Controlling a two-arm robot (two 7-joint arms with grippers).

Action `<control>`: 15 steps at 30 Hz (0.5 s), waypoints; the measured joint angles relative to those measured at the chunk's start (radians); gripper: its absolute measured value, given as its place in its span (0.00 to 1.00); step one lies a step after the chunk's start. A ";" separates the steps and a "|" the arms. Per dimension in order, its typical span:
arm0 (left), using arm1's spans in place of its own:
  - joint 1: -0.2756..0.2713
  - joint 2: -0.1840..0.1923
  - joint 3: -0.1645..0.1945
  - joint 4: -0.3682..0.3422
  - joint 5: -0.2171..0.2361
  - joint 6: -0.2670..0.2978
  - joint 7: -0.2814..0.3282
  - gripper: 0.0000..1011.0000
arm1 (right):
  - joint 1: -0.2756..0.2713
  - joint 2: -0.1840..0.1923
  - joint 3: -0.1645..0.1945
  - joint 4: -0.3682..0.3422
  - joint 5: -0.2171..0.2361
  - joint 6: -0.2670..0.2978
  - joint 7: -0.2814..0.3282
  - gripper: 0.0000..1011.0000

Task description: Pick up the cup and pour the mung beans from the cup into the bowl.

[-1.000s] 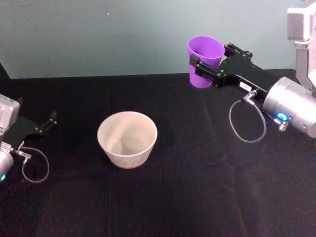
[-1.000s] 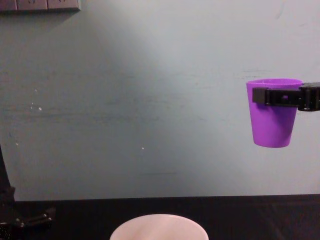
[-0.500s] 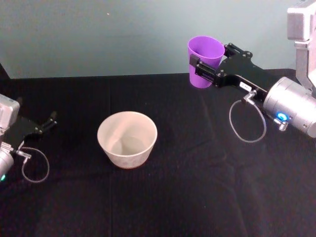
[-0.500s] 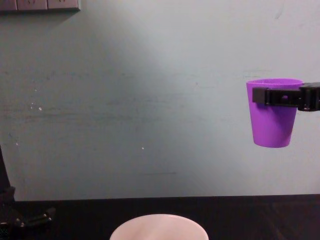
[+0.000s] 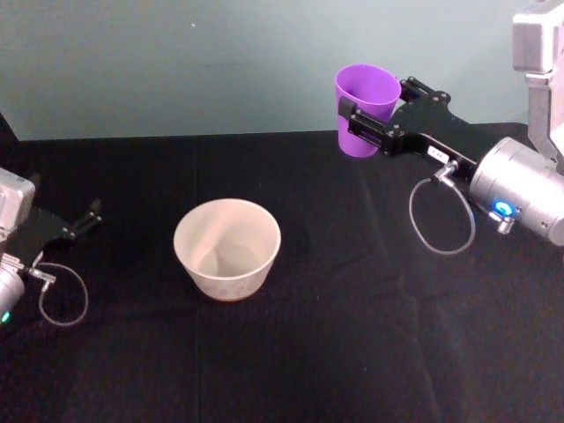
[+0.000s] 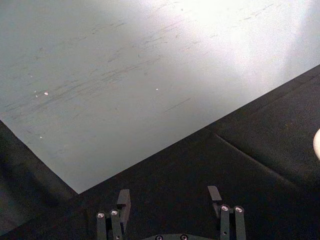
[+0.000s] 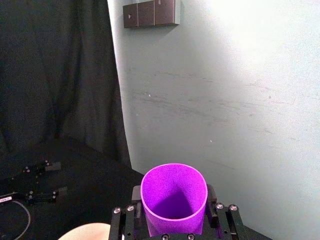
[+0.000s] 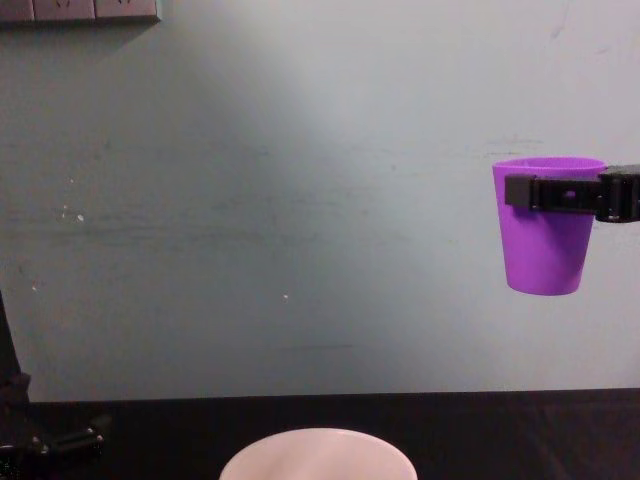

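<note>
Cup: the smooth, bright purple plastic cup (image 5: 366, 106) tapers to a narrower base and has no handle. It hangs upright in the air, beyond the bowl and off to its right, well apart from it.
Right claw: my right claw (image 5: 363, 123) pinches the cup just under its rim, with flat black fingers pressed on either side of the wall.
Bowl: the wide round white bowl (image 5: 231, 280), matte with a plain rim, stands on the black cloth tabletop (image 5: 352, 335).
Left claw: my left claw (image 6: 169, 199) lies low, well to the bowl's left, with its fingers spread apart over the cloth.
Around: a pale grey-green scuffed wall (image 5: 176, 62) rises behind the bowl. A thin grey cable loop (image 5: 441, 220) droops from my right wrist, to the bowl's right.
Between cup and bowl: bare, faintly creased black cloth.
Change: compared with half a second ago, the cup, the bowl and both claws sit where they were.
</note>
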 joint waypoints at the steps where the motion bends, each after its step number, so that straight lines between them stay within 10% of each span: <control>1: 0.000 0.000 0.000 0.000 0.000 0.000 0.000 0.99 | 0.000 0.000 0.000 0.000 0.000 0.000 0.000 0.72; 15: 0.000 0.000 0.000 0.000 0.000 0.000 0.000 0.99 | 0.000 0.000 0.000 0.000 0.000 0.000 0.000 0.72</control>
